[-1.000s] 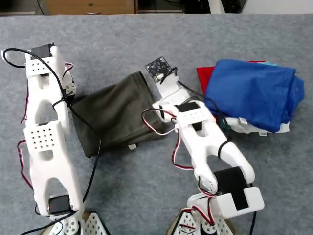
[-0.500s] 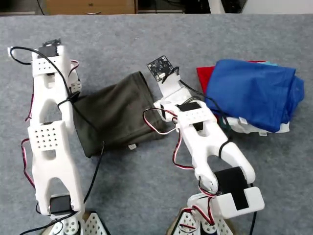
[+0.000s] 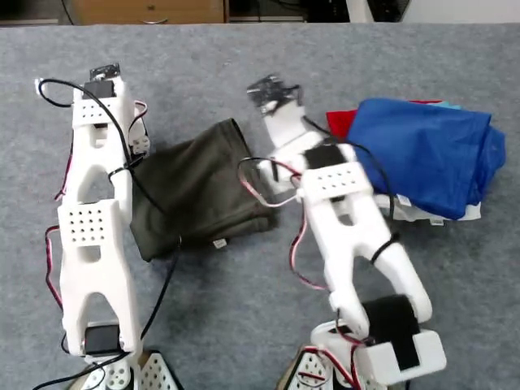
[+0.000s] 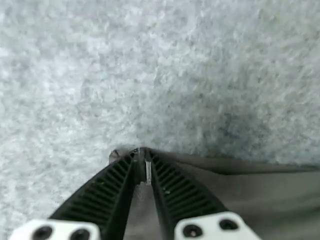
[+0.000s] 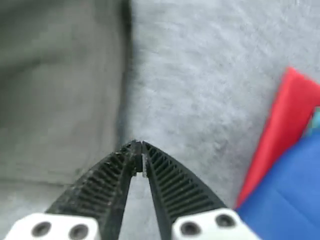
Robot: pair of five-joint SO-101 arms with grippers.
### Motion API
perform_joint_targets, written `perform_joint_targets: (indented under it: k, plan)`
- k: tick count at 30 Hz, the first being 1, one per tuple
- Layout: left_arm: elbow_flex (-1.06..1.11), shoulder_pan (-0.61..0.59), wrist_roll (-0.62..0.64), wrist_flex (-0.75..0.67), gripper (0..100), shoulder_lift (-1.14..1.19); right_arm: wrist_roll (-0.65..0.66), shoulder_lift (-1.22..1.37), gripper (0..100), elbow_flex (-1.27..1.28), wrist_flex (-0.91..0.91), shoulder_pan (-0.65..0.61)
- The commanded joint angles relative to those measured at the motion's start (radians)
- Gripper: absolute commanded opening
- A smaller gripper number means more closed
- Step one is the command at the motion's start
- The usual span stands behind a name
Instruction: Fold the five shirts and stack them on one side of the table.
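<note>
high view: a folded olive shirt (image 3: 195,193) lies flat on the grey desk (image 3: 244,325), with a blue-topped stack (image 3: 422,150) near it.
left wrist: the left hand (image 4: 143,161) is pressed together at the olive shirt's edge, bare desk ahead.
right wrist: the right hand (image 5: 139,156) is closed over the desk, between the olive shirt and a red shirt (image 5: 282,120).

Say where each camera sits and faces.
High view: fixed overhead, looking down on table, left arm, right arm, olive shirt, folded stack.
Left wrist view: on left arm, past left gripper to the shirt's edge.
Right wrist view: on right arm, past right gripper to table between shirt and stack.
Shared: all show the olive shirt.
</note>
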Motion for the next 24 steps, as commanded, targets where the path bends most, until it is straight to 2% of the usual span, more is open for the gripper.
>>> perform_joint_targets:
  k: [1, 4, 13, 17, 21, 24]
  plan:
    - [-0.035, 0.003, 0.008, -0.029, 2, 0.033, 0.000, -0.041, 0.5, -0.059, 0.035, -0.110]
    - [-0.084, 0.003, 0.018, -0.021, 2, 0.056, 0.000, 0.007, 0.5, -0.051, 0.011, -0.147]
    - [-0.121, -0.005, 0.055, -0.009, 2, 0.084, -0.006, 0.340, 0.3, -0.054, -0.008, -0.111]
    - [-0.121, -0.006, 0.058, -0.009, 2, 0.085, -0.003, 0.354, 0.2, -0.116, 0.086, -0.056]
    - [-0.121, -0.026, 0.132, -0.009, 2, 0.085, 0.008, 0.349, 0.2, -0.091, 0.092, -0.019]
    - [-0.121, -0.031, 0.137, -0.009, 2, 0.085, 0.026, 0.348, 0.2, -0.081, 0.092, -0.022]
